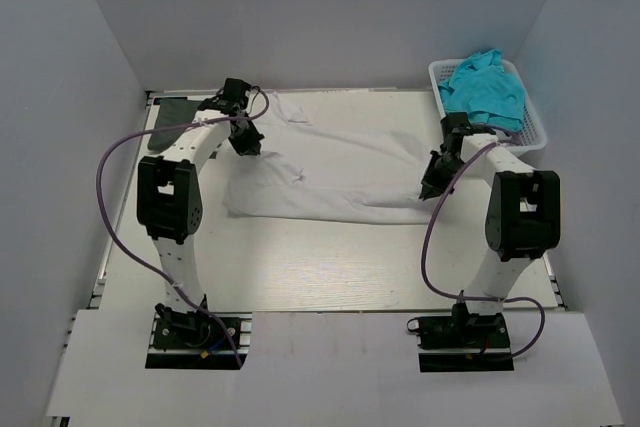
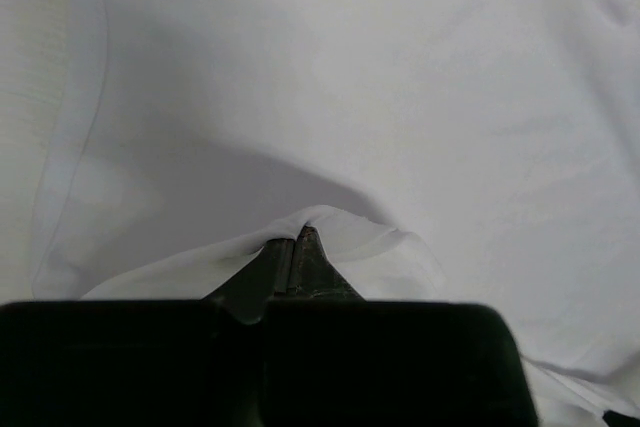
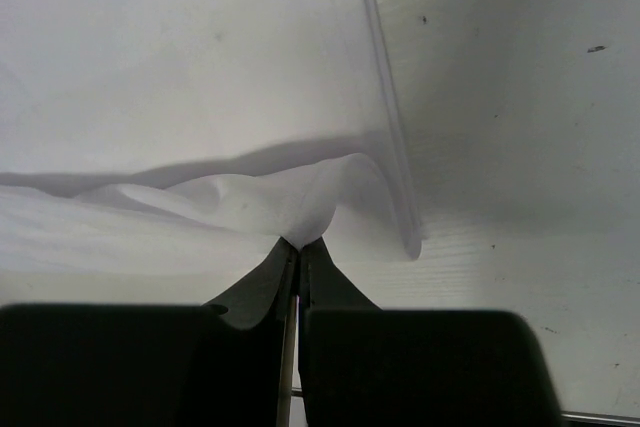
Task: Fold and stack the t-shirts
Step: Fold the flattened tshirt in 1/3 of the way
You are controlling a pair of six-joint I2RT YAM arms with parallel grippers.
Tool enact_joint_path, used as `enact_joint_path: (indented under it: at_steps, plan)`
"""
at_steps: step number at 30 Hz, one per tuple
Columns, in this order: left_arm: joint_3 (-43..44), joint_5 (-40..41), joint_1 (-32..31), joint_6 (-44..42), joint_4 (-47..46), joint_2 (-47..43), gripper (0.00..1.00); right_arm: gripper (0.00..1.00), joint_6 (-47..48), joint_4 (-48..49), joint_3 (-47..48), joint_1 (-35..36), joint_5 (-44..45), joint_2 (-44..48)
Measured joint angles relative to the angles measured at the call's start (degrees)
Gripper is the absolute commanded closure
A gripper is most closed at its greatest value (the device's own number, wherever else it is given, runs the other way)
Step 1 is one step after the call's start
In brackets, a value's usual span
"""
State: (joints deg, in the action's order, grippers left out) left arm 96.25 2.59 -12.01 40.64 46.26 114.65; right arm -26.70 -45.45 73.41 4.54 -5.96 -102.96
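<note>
A white t-shirt (image 1: 330,172) lies spread across the middle of the table. My left gripper (image 1: 247,145) is shut on its left edge; in the left wrist view the closed jaws (image 2: 297,239) pinch a raised fold of the white t-shirt (image 2: 400,107). My right gripper (image 1: 430,187) is shut on its right edge; in the right wrist view the jaws (image 3: 300,244) pinch a bunched fold of the white t-shirt (image 3: 200,77) beside its hem. A dark grey-green t-shirt (image 1: 172,117) lies at the far left. Bright teal t-shirts (image 1: 485,87) fill the basket.
A white plastic lattice basket (image 1: 535,132) stands at the far right corner against the wall. Grey walls enclose the table on three sides. Purple cables loop off both arms. Bare table (image 1: 320,267) lies in front of the shirt.
</note>
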Motion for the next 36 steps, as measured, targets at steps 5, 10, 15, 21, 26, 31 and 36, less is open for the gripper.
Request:
enact_joint_path:
  at_steps: [5, 10, 15, 21, 26, 31, 36]
  plan:
    - [2.4, 2.0, 0.2, -1.2, -0.9, 2.8, 1.00, 1.00, -1.2, 0.4, 0.2, -1.1, 1.4, -2.2]
    - [4.8, 2.0, 0.3, -2.6, -3.0, 5.4, 1.00, 1.00, -1.6, 1.0, 0.2, -2.0, 1.6, -2.7]
    - [2.3, 1.4, 0.3, -3.3, -7.3, 6.1, 1.00, 0.72, -1.8, 2.9, 0.2, -2.0, 0.8, -3.0]
    - [2.2, 1.4, 0.3, -3.5, -9.1, 6.1, 0.00, 0.39, -1.6, 4.0, 1.2, -2.1, 0.2, -3.0]
    - [3.4, 3.0, 0.3, -3.6, -8.5, 5.3, 0.00, 0.10, -1.0, 7.9, 1.2, -2.3, -0.4, -0.2]
    - [-3.8, 2.2, 0.3, -3.6, -9.1, -2.6, 0.00, 0.10, -1.3, 14.1, -5.6, -1.5, -3.6, 11.1]
    - [-15.7, -1.6, 0.1, -3.2, -10.9, -13.4, 0.00, 0.10, -1.3, 18.5, -10.6, 1.9, -6.3, 16.2]
